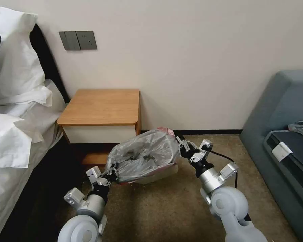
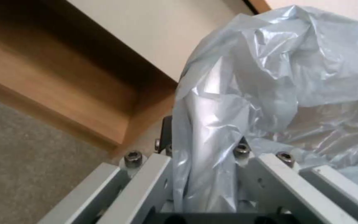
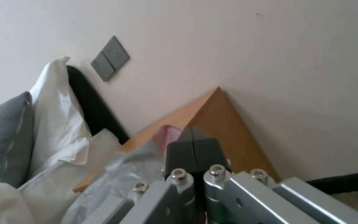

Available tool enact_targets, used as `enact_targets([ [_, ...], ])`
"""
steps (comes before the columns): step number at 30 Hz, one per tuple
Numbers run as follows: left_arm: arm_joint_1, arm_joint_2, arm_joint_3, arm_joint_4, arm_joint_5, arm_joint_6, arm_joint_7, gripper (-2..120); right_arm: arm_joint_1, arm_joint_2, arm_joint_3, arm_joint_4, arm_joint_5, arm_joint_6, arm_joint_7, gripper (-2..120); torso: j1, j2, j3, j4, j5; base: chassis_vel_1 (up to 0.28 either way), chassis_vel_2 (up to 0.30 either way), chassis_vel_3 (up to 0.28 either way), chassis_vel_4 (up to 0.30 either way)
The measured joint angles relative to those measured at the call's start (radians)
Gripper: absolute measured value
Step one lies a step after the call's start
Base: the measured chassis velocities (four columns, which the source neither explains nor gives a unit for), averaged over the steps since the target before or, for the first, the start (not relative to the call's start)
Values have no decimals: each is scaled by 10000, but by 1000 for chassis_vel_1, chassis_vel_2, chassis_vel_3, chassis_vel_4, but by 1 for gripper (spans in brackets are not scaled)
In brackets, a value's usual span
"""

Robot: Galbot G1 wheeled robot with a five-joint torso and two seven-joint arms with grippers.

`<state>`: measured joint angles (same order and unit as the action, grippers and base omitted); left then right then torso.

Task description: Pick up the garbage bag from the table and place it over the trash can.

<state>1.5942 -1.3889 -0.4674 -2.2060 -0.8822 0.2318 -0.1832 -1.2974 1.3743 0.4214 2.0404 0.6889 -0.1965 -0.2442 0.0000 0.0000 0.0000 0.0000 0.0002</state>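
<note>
The garbage bag [image 1: 146,154], wrinkly translucent grey with a pinkish rim, hangs spread between my two grippers, low in front of the table [image 1: 101,106]. It drapes over the trash can [image 1: 163,174], of which a cream-white strip shows under the bag. My left gripper [image 1: 110,175] is shut on the bag's near-left edge. In the left wrist view the plastic [image 2: 245,93] runs down between the left gripper [image 2: 202,149] fingers. My right gripper [image 1: 179,140] is shut on the bag's far-right rim. In the right wrist view its black fingers [image 3: 204,151] are pressed together beside the pink rim [image 3: 167,135].
A bed [image 1: 13,134] with white pillows stands at the left, close to the table. A grey-blue sofa [image 1: 286,117] fills the right side. Wall switches [image 1: 78,40] sit above the table. Open brown carpet [image 1: 165,211] lies between my arms.
</note>
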Motion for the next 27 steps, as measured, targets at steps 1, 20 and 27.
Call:
enact_targets([
  [1, 19, 1, 0, -1, 1, -1, 66, 5, 25, -40, 1, -35, 10, -15, 0, 0, 0, 0, 0, 0, 0, 0, 0, 0, 0],
  [20, -378, -43, -158, -56, -697, -112, -420, 5, -642, -262, 15, -15, -709, 5, -270, 0, 0, 0, 0, -2, -2, 0, 0, 0, 0],
  [27, -339, 28, -251, -297, -1329, 32, -415, 5, -166, -85, -87, -715, -1475, 694, -800, 0, 0, 0, 0, 1, -1, 0, 0, 0, 0],
])
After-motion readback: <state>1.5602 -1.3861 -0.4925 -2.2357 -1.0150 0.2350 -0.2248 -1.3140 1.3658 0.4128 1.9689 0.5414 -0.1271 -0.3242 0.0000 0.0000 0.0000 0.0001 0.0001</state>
